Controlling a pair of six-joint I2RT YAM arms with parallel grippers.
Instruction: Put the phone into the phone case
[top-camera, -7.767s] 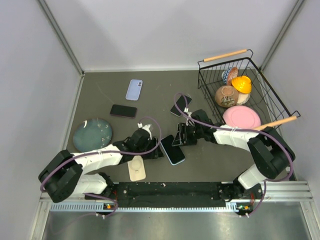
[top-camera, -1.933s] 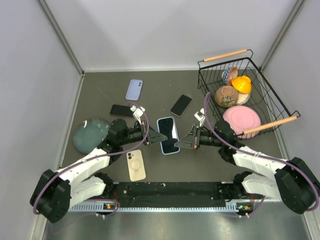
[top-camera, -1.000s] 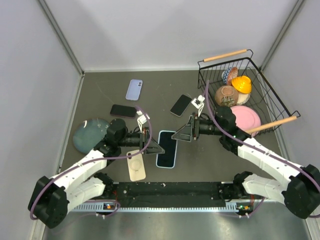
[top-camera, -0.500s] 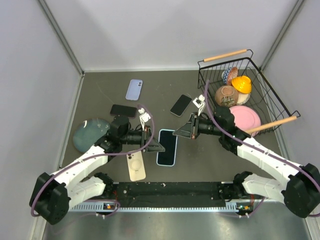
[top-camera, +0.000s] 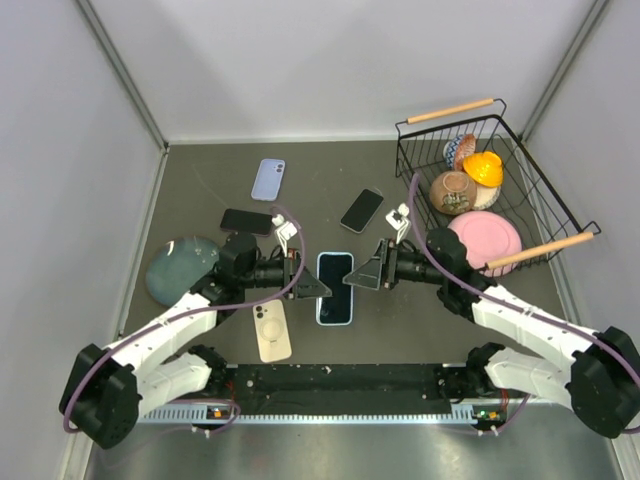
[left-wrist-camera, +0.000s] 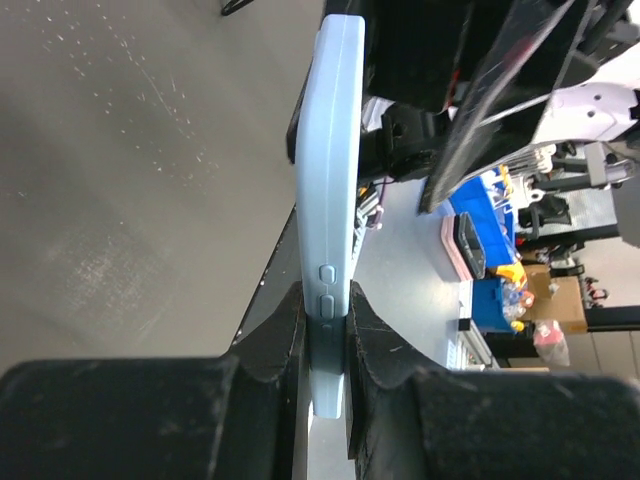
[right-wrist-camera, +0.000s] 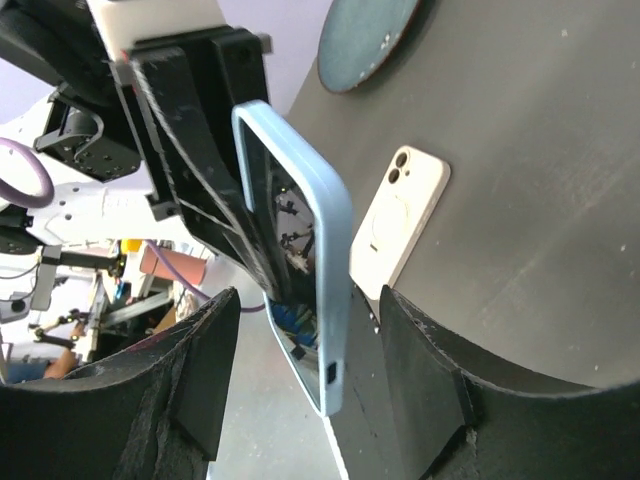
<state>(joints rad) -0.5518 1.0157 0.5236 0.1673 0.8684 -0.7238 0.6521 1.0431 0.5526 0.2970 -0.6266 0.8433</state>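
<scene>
A light-blue phone case (top-camera: 335, 288) with the dark-screened phone (top-camera: 335, 283) inside its rim hangs above the table's middle. My left gripper (top-camera: 312, 289) is shut on the case's left edge. In the left wrist view the case's side with its buttons (left-wrist-camera: 335, 180) runs up from between the fingers (left-wrist-camera: 375, 335). My right gripper (top-camera: 368, 277) is open at the case's right edge. In the right wrist view the case (right-wrist-camera: 335, 290) stands between the spread fingers (right-wrist-camera: 425, 370), with a gap on each side.
On the table lie a cream phone back (top-camera: 271, 331), a black phone (top-camera: 247, 221), another black phone (top-camera: 361, 210), a lavender phone (top-camera: 268, 179) and a teal plate (top-camera: 183, 268). A wire basket (top-camera: 520, 165) with bowls and a pink plate stands at the right.
The held case has shifted slightly up and to the right. The right gripper has risen and come in beside its right edge.
</scene>
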